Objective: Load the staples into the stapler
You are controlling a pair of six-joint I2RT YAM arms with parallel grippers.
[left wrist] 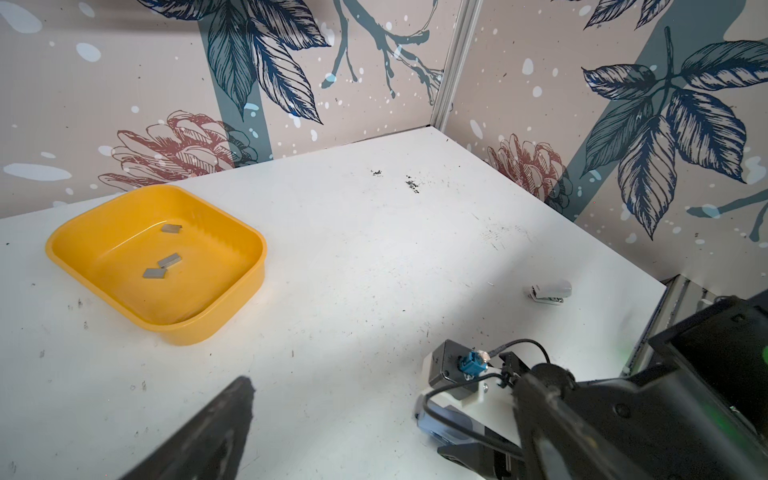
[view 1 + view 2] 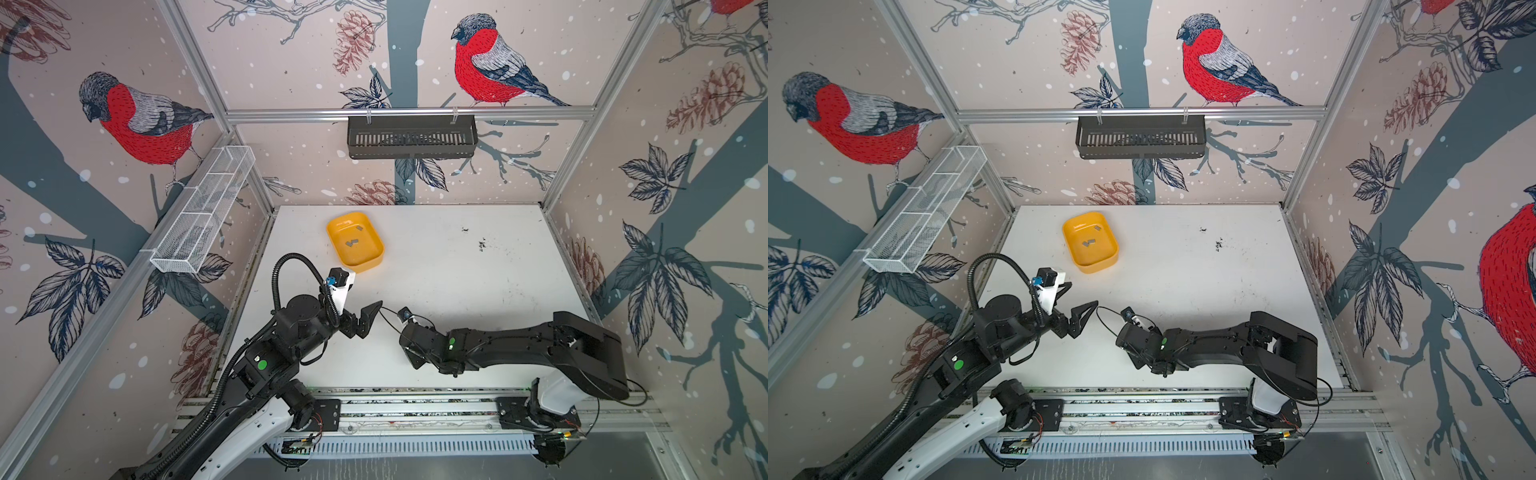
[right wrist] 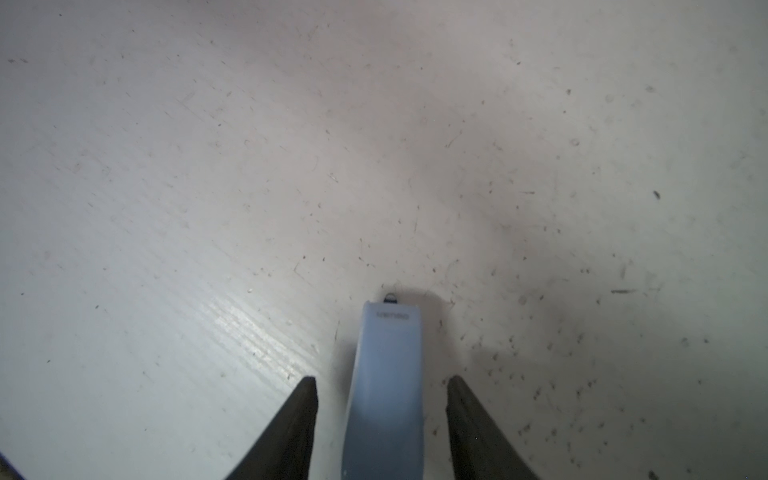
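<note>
Stapler [image 3: 390,345] is lying between parted jaws of right gripper [image 3: 382,379], untouched, just released | left gripper [image 2: 1079,296] is hovering wide open, facing across table.

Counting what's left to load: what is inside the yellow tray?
Three small grey staples lie loose on the floor of the yellow tray; nothing else shows. In the left wrist view its near wall hides a thin strip of floor.
</note>
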